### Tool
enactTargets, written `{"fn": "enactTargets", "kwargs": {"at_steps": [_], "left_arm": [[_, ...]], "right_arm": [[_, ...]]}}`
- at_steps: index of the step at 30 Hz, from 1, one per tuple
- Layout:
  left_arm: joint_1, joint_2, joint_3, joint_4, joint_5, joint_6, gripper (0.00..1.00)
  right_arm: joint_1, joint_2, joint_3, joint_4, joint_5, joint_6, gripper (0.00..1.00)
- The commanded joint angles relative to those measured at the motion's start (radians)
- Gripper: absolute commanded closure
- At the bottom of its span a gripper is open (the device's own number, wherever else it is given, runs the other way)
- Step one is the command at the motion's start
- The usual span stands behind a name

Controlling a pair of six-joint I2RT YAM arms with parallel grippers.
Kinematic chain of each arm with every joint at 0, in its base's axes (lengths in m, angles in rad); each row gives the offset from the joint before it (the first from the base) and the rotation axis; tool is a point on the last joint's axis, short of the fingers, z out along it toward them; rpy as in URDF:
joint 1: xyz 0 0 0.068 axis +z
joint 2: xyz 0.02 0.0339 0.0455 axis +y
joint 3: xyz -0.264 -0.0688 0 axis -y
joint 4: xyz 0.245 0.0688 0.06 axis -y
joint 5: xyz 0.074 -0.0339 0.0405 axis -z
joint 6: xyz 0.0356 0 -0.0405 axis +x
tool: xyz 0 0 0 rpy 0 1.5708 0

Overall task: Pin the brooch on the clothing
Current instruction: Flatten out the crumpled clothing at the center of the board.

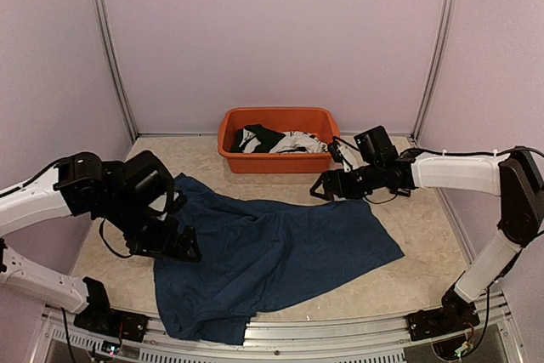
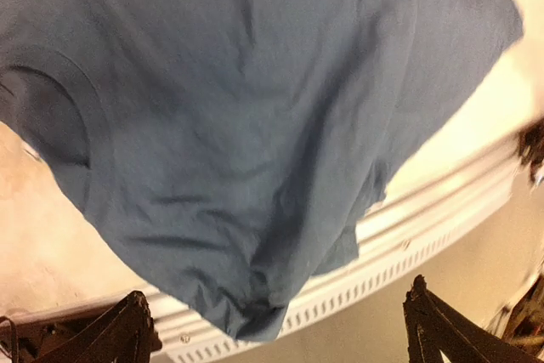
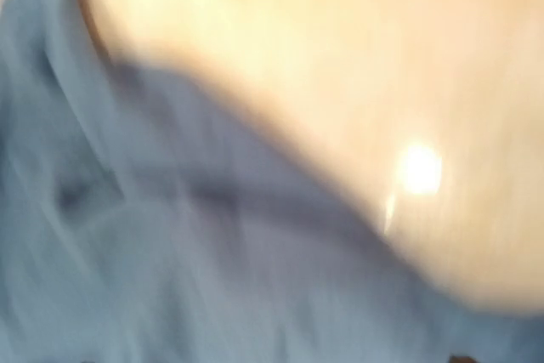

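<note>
Navy T-shirt (image 1: 280, 252): left jaws wide, empty, at its left edge; right jaws by far edge, open.

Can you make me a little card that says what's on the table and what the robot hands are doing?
shirt: dark blue, crumpled, spread across the table
tub: orange, at the back
clothes: black and white, inside the tub
left gripper: open, at the shirt's left edge
right gripper: at the shirt's far edge; open
brooch: not seen in any view
</note>
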Motion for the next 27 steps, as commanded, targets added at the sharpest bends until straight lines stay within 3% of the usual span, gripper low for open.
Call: {"fn": "enactTargets", "kwargs": {"at_steps": [1, 4, 10, 19, 27], "left_arm": [[0.249, -0.107, -0.004, 0.105, -0.097, 0.054, 0.01], [0.376, -0.087, -0.058, 0.218, -0.058, 0.072, 0.01], [0.433, 0.133, -0.043, 0.317, -0.113, 0.114, 0.02], [0.552, 0.349, -0.028, 0.411, -0.085, 0.164, 0.27], [0.572, 0.587, 0.063, 0.427, -0.098, 0.156, 0.35]], "right_arm": [[-0.077, 0.063, 0.147, -0.062, 0.036, -0.044, 0.13], [-0.109, 0.156, 0.228, -0.076, 0.022, -0.056, 0.14], [-0.117, 0.336, 0.338, -0.147, 0.033, -0.109, 0.16], [-0.116, 0.419, 0.312, -0.128, -0.045, -0.146, 0.29], [-0.104, 0.413, 0.265, -0.126, -0.119, -0.18, 0.39]]}}
